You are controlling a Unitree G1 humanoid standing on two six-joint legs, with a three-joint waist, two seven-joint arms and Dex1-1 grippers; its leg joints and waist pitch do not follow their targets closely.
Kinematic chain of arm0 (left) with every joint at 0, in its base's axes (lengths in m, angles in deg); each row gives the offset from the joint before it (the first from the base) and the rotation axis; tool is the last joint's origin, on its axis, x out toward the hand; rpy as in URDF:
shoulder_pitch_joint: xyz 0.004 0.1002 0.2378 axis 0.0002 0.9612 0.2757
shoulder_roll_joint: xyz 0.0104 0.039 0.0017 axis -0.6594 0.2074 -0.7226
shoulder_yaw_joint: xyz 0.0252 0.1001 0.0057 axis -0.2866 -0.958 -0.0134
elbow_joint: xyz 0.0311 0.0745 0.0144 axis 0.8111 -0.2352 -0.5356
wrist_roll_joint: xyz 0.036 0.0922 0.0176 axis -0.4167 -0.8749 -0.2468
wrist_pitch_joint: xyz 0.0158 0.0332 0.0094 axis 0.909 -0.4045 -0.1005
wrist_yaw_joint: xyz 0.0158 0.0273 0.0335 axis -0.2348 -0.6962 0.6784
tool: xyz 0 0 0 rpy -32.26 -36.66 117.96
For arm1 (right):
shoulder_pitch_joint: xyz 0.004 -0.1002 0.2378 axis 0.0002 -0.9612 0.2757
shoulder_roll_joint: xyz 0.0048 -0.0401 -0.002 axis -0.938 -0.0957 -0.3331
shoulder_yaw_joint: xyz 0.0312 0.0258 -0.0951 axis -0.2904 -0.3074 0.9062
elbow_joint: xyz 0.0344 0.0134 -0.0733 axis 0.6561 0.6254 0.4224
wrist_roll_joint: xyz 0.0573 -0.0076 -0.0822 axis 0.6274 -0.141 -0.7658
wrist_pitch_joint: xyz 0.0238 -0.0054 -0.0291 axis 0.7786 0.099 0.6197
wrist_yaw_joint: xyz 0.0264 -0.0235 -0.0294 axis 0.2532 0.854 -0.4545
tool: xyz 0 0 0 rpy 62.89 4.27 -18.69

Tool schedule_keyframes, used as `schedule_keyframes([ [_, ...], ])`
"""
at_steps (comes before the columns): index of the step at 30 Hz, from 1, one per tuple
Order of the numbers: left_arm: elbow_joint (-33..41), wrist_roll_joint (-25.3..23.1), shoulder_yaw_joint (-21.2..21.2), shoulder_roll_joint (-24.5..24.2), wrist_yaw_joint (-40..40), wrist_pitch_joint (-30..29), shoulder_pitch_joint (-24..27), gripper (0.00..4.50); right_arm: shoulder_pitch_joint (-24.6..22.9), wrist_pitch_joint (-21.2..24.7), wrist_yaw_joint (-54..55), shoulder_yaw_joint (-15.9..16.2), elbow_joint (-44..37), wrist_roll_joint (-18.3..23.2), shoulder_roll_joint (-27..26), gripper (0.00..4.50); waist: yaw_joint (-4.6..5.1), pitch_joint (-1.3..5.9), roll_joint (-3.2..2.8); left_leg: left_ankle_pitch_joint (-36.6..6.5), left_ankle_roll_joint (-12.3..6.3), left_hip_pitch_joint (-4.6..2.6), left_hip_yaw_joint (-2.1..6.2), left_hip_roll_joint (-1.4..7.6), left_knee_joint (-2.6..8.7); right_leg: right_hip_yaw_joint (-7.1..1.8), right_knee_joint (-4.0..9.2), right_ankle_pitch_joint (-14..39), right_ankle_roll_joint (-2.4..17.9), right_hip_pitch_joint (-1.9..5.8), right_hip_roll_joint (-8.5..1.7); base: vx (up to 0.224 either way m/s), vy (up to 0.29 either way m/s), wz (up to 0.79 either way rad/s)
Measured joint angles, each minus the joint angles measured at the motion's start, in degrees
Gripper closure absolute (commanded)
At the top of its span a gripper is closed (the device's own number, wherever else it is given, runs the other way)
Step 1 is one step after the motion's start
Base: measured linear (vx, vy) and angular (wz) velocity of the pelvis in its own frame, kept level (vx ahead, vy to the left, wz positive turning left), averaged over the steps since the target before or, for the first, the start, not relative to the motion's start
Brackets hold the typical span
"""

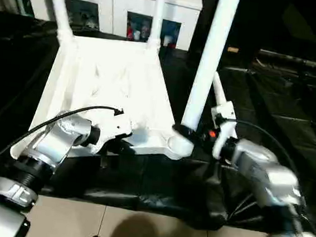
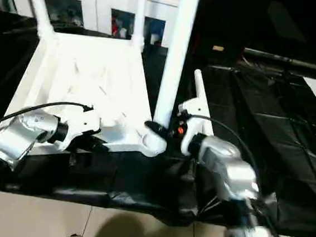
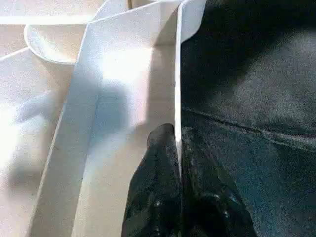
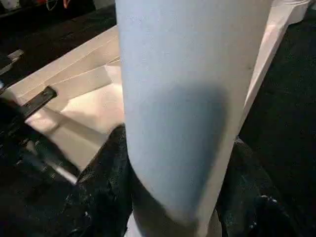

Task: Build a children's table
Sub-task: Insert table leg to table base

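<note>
White plastic tabletop (image 1: 113,86), upside down with its ribbed underside up, lay on the black-sheeted worktable (image 1: 270,118); I took it as my landmark for everything else.

Legs: two white tube legs stood in the tabletop's far corner sockets, the far left leg (image 1: 58,2) and the far right leg (image 1: 157,12). A third leg (image 1: 208,62) rose from the near right corner socket (image 1: 179,147), tilted slightly.

Left gripper (image 3: 177,163): I had it at the tabletop's near edge, its black fingers (image 3: 155,187) pinched tight on the thin upright rim wall (image 3: 177,89), one finger on each side.

Right gripper (image 1: 187,133): I held it just beside the near right corner socket, its fingers (image 4: 103,192) clasped around the base of the third leg, one on either side of the tube.

Background: white cabinet (image 1: 110,2) with dark openings stood beyond the tabletop's far edge.
</note>
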State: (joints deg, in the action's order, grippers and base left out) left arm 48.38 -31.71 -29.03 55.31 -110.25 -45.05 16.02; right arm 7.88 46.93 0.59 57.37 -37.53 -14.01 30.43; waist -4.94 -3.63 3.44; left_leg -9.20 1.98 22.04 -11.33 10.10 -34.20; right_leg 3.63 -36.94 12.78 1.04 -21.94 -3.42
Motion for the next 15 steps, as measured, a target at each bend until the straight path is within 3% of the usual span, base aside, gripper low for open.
schedule_keyframes([
  [15,1.9,0.1,1.0,-0.6,0.0,-0.3,1.4,4.5,3.4,-4.3,-3.7,1.1,8.3,-1.5,-1.0,2.63,0.58,0.07,0.58,0.0,-0.03,-0.01,-0.03,0.01,0.0,-0.01,0.01,0.0,0.0,0.0,0.0,0.0,0.0,0.0],
])
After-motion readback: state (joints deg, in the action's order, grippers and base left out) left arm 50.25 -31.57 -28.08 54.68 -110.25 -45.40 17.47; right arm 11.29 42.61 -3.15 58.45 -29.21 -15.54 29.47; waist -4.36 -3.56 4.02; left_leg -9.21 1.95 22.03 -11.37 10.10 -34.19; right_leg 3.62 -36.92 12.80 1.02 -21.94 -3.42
